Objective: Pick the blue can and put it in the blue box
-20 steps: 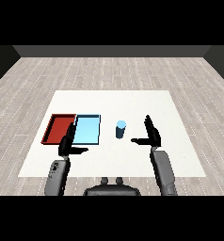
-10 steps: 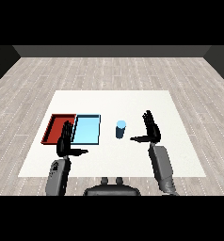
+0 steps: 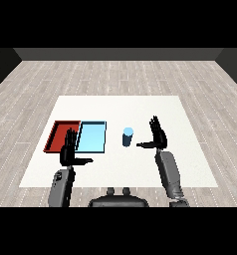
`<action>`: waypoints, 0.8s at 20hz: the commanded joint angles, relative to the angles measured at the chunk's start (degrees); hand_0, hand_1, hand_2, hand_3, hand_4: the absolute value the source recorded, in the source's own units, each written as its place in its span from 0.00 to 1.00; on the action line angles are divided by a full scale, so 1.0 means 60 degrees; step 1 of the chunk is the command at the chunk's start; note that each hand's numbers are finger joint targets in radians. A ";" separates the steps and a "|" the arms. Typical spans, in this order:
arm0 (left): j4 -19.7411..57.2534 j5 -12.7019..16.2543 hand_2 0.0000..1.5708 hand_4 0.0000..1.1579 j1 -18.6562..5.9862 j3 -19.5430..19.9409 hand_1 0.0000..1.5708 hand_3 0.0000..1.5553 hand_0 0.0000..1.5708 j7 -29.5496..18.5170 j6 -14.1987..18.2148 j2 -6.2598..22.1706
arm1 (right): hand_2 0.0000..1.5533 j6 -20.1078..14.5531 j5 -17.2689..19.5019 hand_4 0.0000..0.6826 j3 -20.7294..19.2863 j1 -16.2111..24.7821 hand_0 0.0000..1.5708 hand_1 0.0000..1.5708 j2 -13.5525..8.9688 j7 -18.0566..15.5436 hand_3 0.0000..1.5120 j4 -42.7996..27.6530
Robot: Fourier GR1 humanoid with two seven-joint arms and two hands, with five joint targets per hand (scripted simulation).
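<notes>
Blue and upright, the blue can (image 3: 128, 137) stands on the white bench (image 3: 120, 107), its long axis vertical, just to the right of the blue box (image 3: 92, 137) and apart from it. The right hand (image 3: 158, 135) is the nearer one: it hangs just beside the can on its right, fingers (image 3: 154, 125) straight and released, thumb reaching toward the can without touching it. So the can lies to the left of that palm, and a short sideways reach should bring the fingers round it. The left hand (image 3: 69, 152) hovers at the near edge between the red box (image 3: 55, 138) and the blue box, fingers also released, holding nothing, with the blue box between it and the can.
</notes>
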 commanded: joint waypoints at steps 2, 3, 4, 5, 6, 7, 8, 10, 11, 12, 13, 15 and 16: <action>0.0028 -0.0090 0.00 0.00 -0.0221 -0.0165 0.00 0.00 0.00 0.0132 0.0206 -0.0162 | 0.00 -0.0171 -0.0113 0.00 0.0208 0.0269 0.00 0.00 0.0209 0.0398 0.00 -0.0238; 0.0359 -0.0448 0.00 0.00 -0.0141 -0.0288 0.00 0.00 0.00 -0.0301 0.0302 -0.0223 | 0.00 0.0421 -0.0467 0.00 -0.0262 -0.0023 0.00 0.00 -0.0150 -0.0119 0.00 0.0649; -0.0381 -0.0204 0.00 0.00 0.0312 -0.0286 0.00 0.00 0.00 0.0057 0.0244 -0.0194 | 0.00 0.0228 -0.0318 0.00 0.0060 -0.0001 0.00 0.00 0.0163 -0.0025 0.00 0.0583; 0.0087 -0.0137 0.00 0.00 -0.0273 -0.0037 0.00 0.00 0.00 0.0031 0.0263 -0.0059 | 0.00 0.0240 -0.0484 0.00 0.0012 0.0120 0.00 0.00 0.0042 0.0345 0.00 0.0106; 0.0817 0.0234 0.00 0.00 -0.0662 0.0372 0.00 0.00 0.00 -0.0233 -0.0014 0.0092 | 0.00 0.0014 -0.0524 0.00 -0.0368 -0.0928 0.00 0.00 -0.0014 0.0332 0.00 0.1182; 0.0169 0.0165 0.00 0.00 -0.0353 0.0149 0.00 0.00 0.00 0.0159 0.0080 0.0047 | 0.00 -0.0341 -0.0313 0.00 0.0015 -0.0580 0.00 0.00 0.0390 0.0287 0.00 0.0877; -0.0596 0.0050 0.00 0.00 0.0179 -0.0210 0.00 0.00 0.00 0.0456 0.0180 -0.0121 | 0.00 0.0216 -0.0583 0.00 -0.0169 -0.0161 0.00 0.00 -0.0045 0.0273 0.00 0.0622; 0.0358 0.0211 0.00 0.00 -0.0499 0.0007 0.00 0.00 0.00 0.0261 0.0125 -0.0148 | 0.00 0.0008 -0.0713 0.00 -0.0440 -0.1194 0.00 0.00 -0.0151 0.0848 0.00 0.1343; -0.0179 0.0100 0.00 0.00 0.0044 -0.0172 0.00 0.00 0.00 0.0109 0.0160 -0.0230 | 0.00 -0.0057 -0.0512 0.00 -0.0320 -0.1125 0.00 0.00 0.0096 0.0097 0.00 0.2002; -0.0357 0.0349 0.00 0.00 0.0413 0.0286 0.00 0.00 0.00 -0.0126 -0.0240 0.0260 | 0.00 -0.0085 -0.0614 0.00 -0.0333 -0.1041 0.00 0.00 0.0147 0.0218 0.00 0.1790; -0.0341 0.0191 0.00 0.00 -0.0435 0.0030 0.00 0.00 0.00 0.0737 0.0368 -0.0070 | 0.00 -0.0156 -0.0506 0.00 -0.0236 -0.0861 0.00 0.00 0.0234 0.0009 0.00 0.1938; 0.0747 0.0133 0.00 0.00 -0.0481 0.0283 0.00 0.00 0.00 -0.0447 0.0145 -0.0034 | 0.00 -0.0271 -0.0752 0.00 -0.0298 -0.1070 0.00 0.00 0.0184 0.0752 0.00 0.1597; -0.0378 0.0027 0.00 0.00 -0.0164 -0.0070 0.00 0.00 0.00 0.0352 0.0490 -0.0220 | 0.00 -0.0711 -0.1005 0.00 0.0394 -0.0870 0.00 0.00 0.0402 -0.0041 0.00 0.2164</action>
